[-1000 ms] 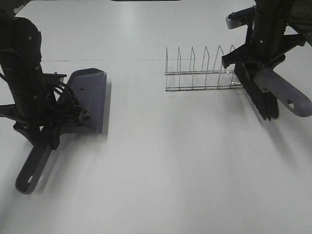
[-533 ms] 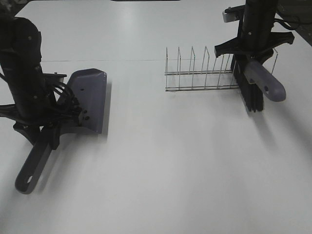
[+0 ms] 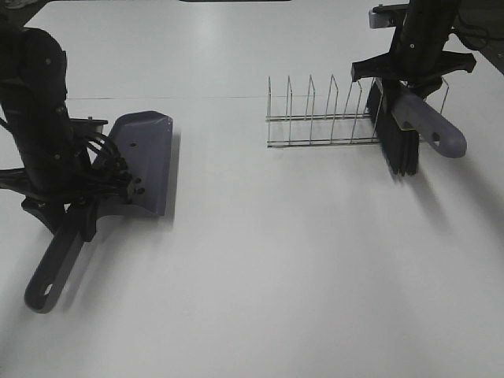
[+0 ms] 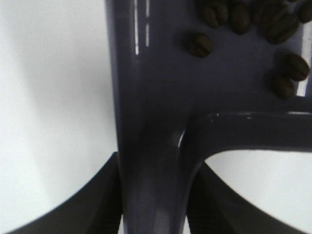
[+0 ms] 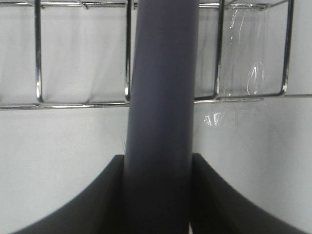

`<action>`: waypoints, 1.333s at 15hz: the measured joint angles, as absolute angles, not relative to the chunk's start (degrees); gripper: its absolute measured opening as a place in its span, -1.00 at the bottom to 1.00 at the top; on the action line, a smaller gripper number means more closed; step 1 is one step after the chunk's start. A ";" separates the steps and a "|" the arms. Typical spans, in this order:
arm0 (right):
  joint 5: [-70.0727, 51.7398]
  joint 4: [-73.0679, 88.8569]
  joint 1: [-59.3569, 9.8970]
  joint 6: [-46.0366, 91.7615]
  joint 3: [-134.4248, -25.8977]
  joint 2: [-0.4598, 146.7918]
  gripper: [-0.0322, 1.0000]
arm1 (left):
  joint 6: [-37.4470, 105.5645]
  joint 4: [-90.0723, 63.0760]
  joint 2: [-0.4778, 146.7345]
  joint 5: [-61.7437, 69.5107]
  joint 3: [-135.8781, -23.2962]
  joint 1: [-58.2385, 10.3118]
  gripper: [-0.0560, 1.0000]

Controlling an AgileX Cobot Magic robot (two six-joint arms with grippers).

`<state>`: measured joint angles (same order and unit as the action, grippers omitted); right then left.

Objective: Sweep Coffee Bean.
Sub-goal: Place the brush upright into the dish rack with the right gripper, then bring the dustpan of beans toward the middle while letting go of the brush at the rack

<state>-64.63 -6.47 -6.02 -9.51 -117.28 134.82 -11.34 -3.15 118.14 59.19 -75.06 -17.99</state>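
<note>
Gripping dustpan handle tight in left gripper, carrying coffee beans on pan floor near the handle; gripping brush handle tight in right gripper, bristles in wire rack. Likely risking snagging bristles on rack wires, or spilling beans by tipping pan.

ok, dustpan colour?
Dustpan is greyish purple, clearest in the left wrist view.

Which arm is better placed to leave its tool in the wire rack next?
Right: the right gripper holds the brush in the wire rack; the left gripper holds the dustpan far across the table.
</note>
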 joint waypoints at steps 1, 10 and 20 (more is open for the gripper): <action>-64.63 -6.47 -6.02 -9.51 -117.28 134.82 -0.34 | -11.34 -3.15 118.14 59.19 -75.06 -17.99 -0.26; -63.43 -6.25 -6.07 -9.05 -117.34 132.07 0.55 | -11.17 -3.27 118.14 59.24 -75.06 -17.99 -0.26; -69.73 -6.07 -6.07 -4.53 -112.47 113.45 0.57 | -11.17 -6.36 119.98 54.03 -75.06 -17.99 -0.26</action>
<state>-69.73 -6.07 -6.07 -4.53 -112.47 113.45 -11.17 -6.36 119.98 54.03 -75.06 -17.99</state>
